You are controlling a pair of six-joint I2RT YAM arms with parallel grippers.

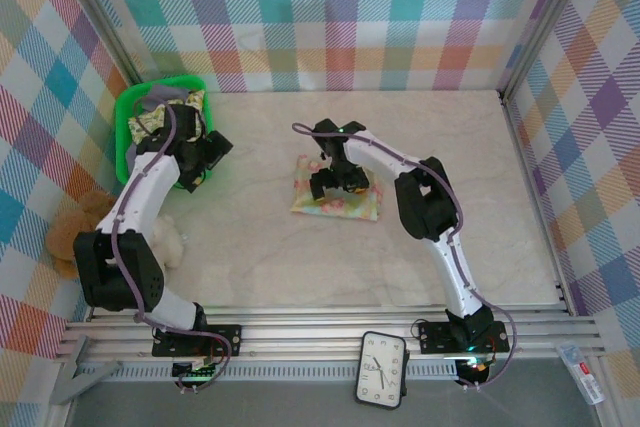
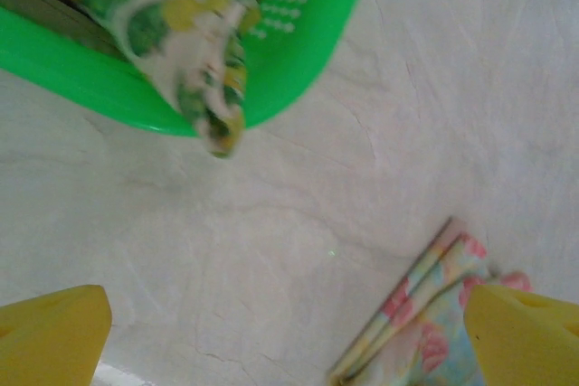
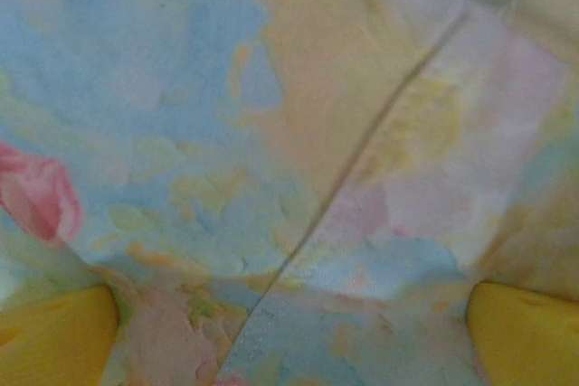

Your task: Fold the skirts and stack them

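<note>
Basket (image 1: 122,139), green, holds bunched skirts (image 1: 160,119), floral one (image 2: 194,33) draping its rim.

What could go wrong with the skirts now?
1. The open right tool sits very close over the folded pastel skirt; lifting away, it could snag the cloth and spoil the fold.
2. The floral skirt droops over the rim of the green basket; it might slip onto the table.
</note>
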